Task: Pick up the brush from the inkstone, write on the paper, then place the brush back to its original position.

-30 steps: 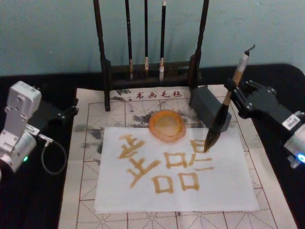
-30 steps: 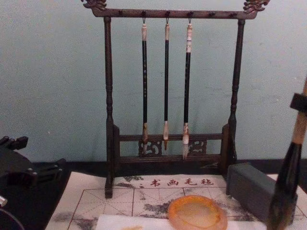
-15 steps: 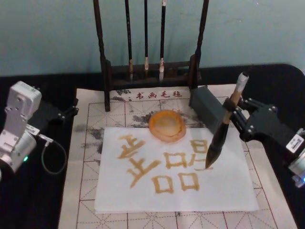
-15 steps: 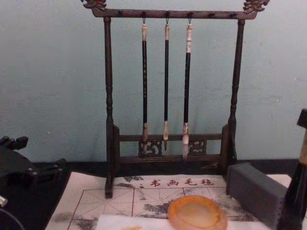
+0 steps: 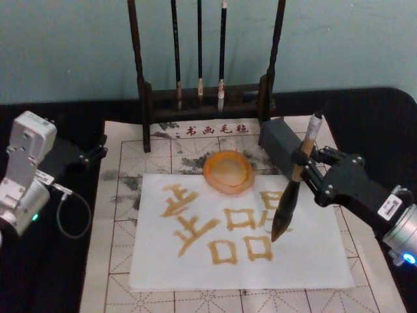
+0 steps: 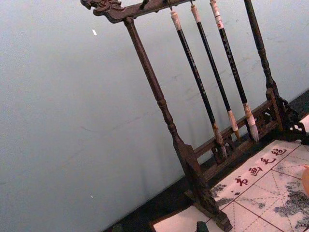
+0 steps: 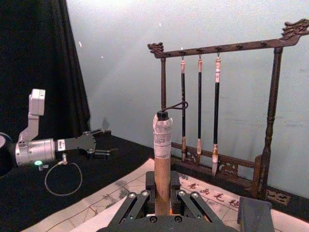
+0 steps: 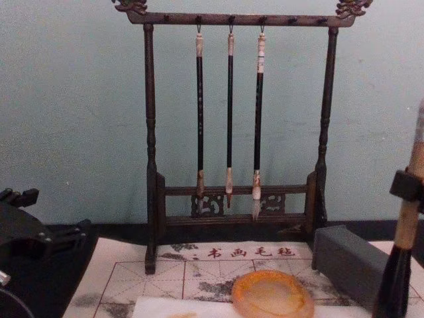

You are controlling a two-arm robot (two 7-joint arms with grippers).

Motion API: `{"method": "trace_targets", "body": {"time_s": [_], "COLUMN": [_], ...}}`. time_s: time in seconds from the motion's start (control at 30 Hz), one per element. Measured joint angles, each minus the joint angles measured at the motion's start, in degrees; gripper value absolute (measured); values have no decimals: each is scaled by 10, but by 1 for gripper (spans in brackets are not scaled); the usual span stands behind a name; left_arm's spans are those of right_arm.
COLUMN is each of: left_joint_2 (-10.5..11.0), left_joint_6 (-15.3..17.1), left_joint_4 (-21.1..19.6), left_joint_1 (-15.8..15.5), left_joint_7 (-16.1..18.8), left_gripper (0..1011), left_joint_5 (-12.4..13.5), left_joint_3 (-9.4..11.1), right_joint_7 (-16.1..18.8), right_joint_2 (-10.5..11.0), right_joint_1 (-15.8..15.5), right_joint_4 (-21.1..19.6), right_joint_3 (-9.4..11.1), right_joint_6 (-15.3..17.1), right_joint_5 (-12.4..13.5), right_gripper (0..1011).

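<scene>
My right gripper (image 5: 301, 160) is shut on the tan handle of the brush (image 5: 292, 186), which stands nearly upright with its white end cap on top. The dark bristles point down at the white paper (image 5: 313, 257), beside the right-hand amber character; I cannot tell whether they touch it. The wrist view shows the right gripper's (image 7: 162, 194) fingers clamped around the brush handle (image 7: 162, 159). The round amber inkstone (image 5: 228, 171) sits at the paper's far edge, left of the brush. In the chest view the brush (image 8: 405, 265) stands at the right edge, right of the inkstone (image 8: 271, 295). My left gripper (image 5: 96, 151) rests open, parked far left.
A dark wooden rack (image 5: 144, 98) with three thin brushes stands at the back. A grey block (image 5: 283, 147) lies just behind the held brush. The cream gridded mat (image 5: 117, 215) lies under the paper. A cable loop (image 5: 71, 215) hangs by the left arm.
The right gripper has come nearer and lower with the brush, carrying the bristle tip from the top of the right-hand character down toward its lower part. The left arm has not moved.
</scene>
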Motion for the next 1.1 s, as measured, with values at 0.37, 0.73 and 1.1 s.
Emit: {"method": "trace_targets", "body": {"time_s": [0.37,0.73,1.1], "left_joint_2": [0,0,0], "left_joint_6": [0,0,0], "left_joint_4": [0,0,0], "left_joint_1": [0,0,0], "left_joint_7": [0,0,0], "left_gripper": [1001,1001,1001], "left_joint_5": [0,0,0], "left_joint_3": [0,0,0], "right_joint_7": [3,2,0], "right_joint_2": [-11,-20,-25], "right_joint_1": [0,3,5], "right_joint_4": [5,11,17], "right_joint_3": [-4,-5,-5], "right_joint_6": [1,2,2], "right_joint_5": [-14,-23,-29], "right_gripper": [201,201,201]}}
